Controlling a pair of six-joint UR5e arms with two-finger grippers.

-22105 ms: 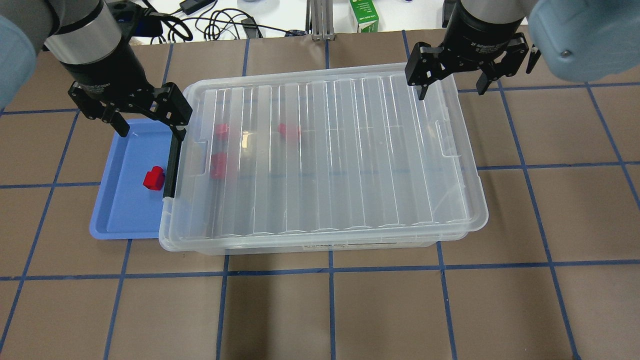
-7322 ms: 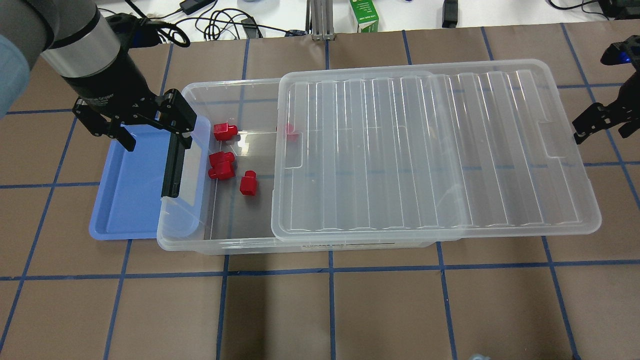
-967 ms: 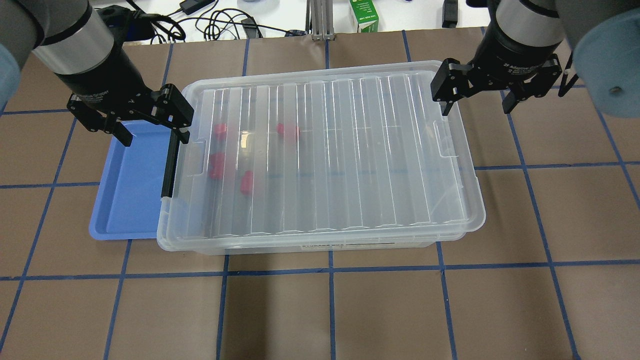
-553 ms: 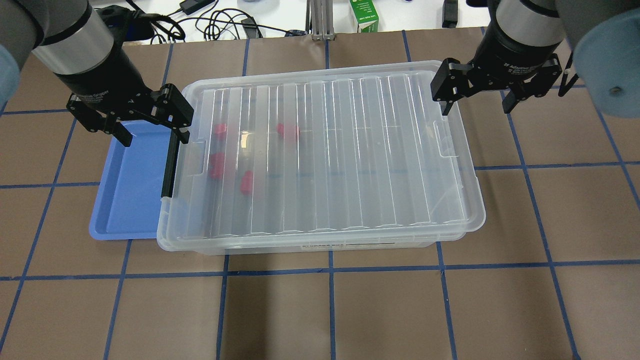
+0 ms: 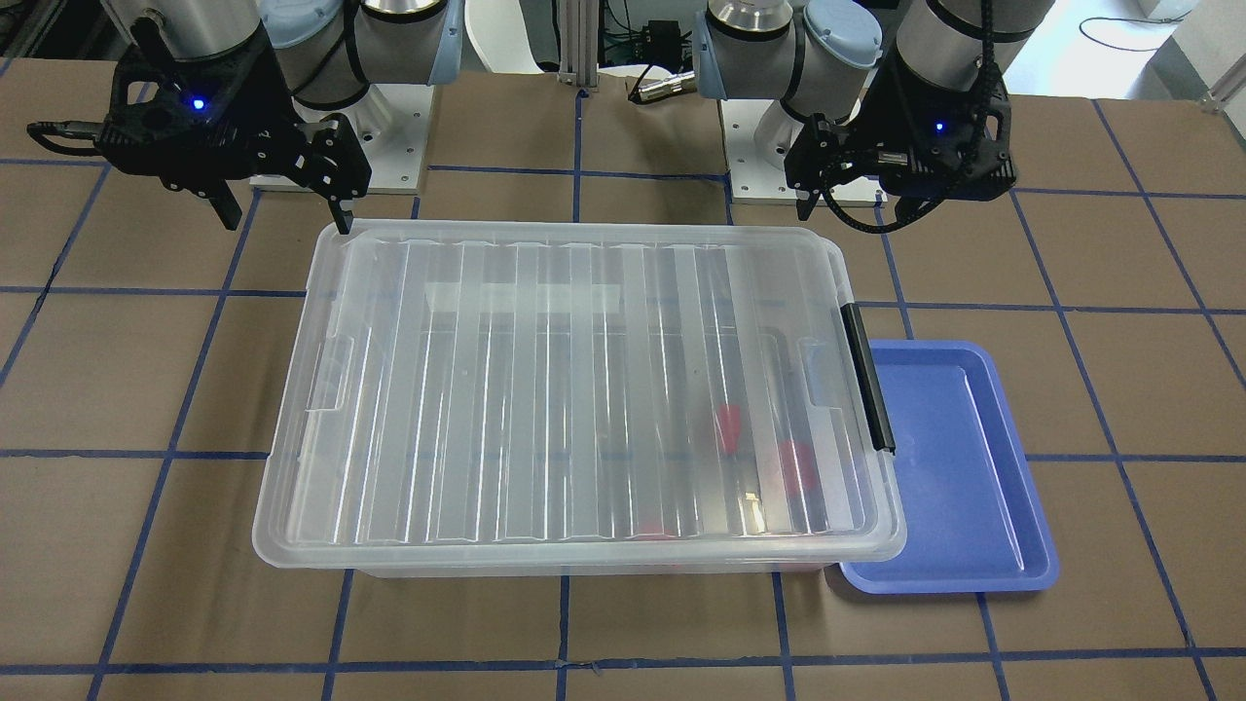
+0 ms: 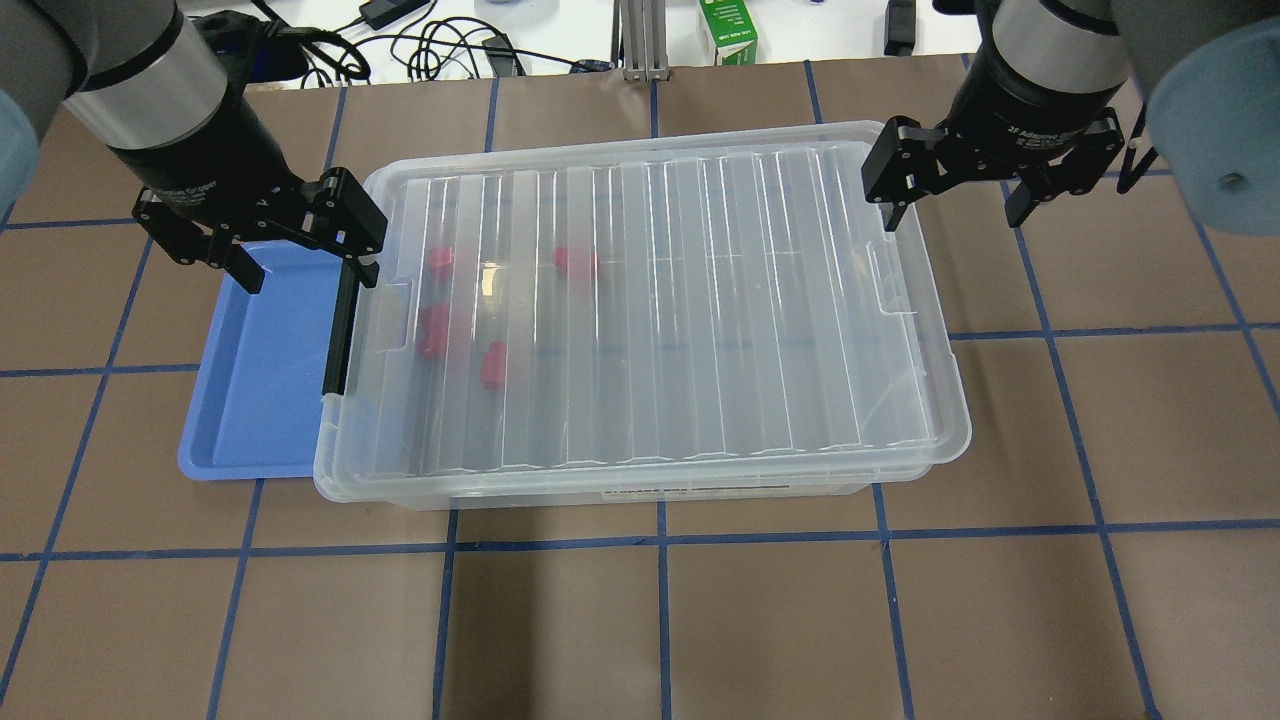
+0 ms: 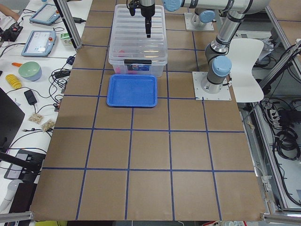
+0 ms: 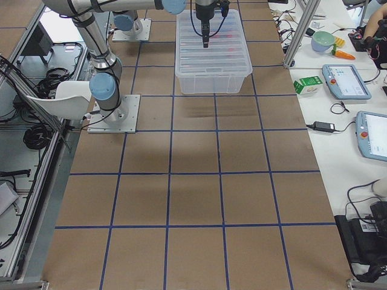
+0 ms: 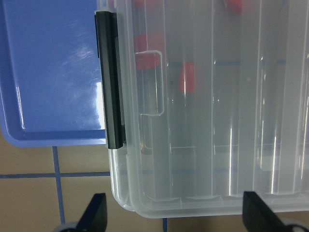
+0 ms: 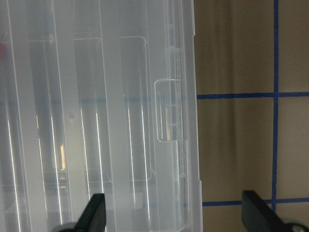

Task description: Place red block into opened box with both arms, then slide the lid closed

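The clear box (image 6: 640, 490) stands mid-table with the ribbed lid (image 6: 700, 300) lying fully over it. Through the lid the red block (image 6: 493, 365) shows blurred on the box floor near the black latch bar (image 6: 340, 335); the left wrist view also shows the red block (image 9: 187, 77). Three other red pieces (image 6: 433, 332) lie close by inside. My left gripper (image 6: 305, 265) hovers open above the latch end, holding nothing. My right gripper (image 6: 952, 212) hangs open over the opposite far corner, also holding nothing, with the lid's notch (image 10: 168, 111) below it.
A shallow blue tray (image 6: 260, 390) with nothing in it sits against the box's latch end. Cables and a green carton (image 6: 728, 30) lie beyond the table's far edge. Brown table surface with blue tape lines surrounds the box.
Over the last second nothing moved. Earlier, the red block went from the blue tray into the box, the lid slid back over the box, and my right gripper returned near its corner.
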